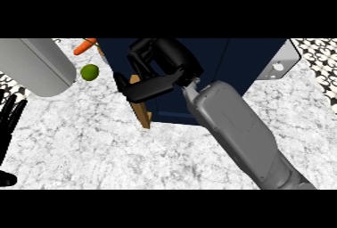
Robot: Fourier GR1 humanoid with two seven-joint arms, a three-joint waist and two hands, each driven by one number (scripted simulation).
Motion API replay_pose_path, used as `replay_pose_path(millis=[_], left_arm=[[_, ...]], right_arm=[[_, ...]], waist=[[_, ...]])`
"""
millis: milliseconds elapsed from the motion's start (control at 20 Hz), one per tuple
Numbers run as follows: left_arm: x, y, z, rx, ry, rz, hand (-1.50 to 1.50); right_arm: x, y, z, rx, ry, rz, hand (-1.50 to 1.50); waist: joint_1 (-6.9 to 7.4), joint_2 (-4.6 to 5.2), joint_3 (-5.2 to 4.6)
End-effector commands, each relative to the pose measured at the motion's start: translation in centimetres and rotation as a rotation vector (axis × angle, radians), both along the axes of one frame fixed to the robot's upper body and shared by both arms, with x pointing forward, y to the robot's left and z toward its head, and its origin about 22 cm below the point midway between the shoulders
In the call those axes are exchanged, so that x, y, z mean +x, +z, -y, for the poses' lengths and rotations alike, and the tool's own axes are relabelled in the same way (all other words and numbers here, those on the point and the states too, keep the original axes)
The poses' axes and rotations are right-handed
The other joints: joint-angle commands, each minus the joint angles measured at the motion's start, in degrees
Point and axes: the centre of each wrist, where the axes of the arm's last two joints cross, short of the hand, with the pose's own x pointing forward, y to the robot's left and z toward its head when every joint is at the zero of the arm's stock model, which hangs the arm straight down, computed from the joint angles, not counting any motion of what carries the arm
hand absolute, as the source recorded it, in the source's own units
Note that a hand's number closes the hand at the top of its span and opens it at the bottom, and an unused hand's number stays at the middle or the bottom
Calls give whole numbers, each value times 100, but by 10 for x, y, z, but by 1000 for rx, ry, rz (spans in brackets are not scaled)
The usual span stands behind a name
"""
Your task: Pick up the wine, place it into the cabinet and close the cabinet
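A dark blue cabinet [223, 58] fills the top middle of the head view. Its door's wooden edge [140, 109] runs down its left side. My right hand [164, 67] lies over the cabinet's left part, fingers curled. Its thumb [146, 90] stretches across the wooden edge. I see nothing held in that hand. No wine bottle shows anywhere. My left hand [10, 120] rests open at the left edge, fingers pointing up, well apart from the cabinet.
A carrot [84, 46] and a green lime [89, 71] lie on the marble counter [132, 156] left of the cabinet. A large grey cylindrical body [36, 64] stands at the top left. A pale grey panel [280, 64] sticks out at the cabinet's right.
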Motion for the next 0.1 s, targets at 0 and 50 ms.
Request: replay_pose_path(millis=[0,50], left_arm=[[8,8,3,-2,-13,10,-150],[-4,-2,4,-7,-14,-4,-150]], right_arm=[[31,-17,32,-20,-211,-36,150],[31,-21,47,-38,-212,-50,150]], waist=[[-60,215,73],[-71,191,74]])
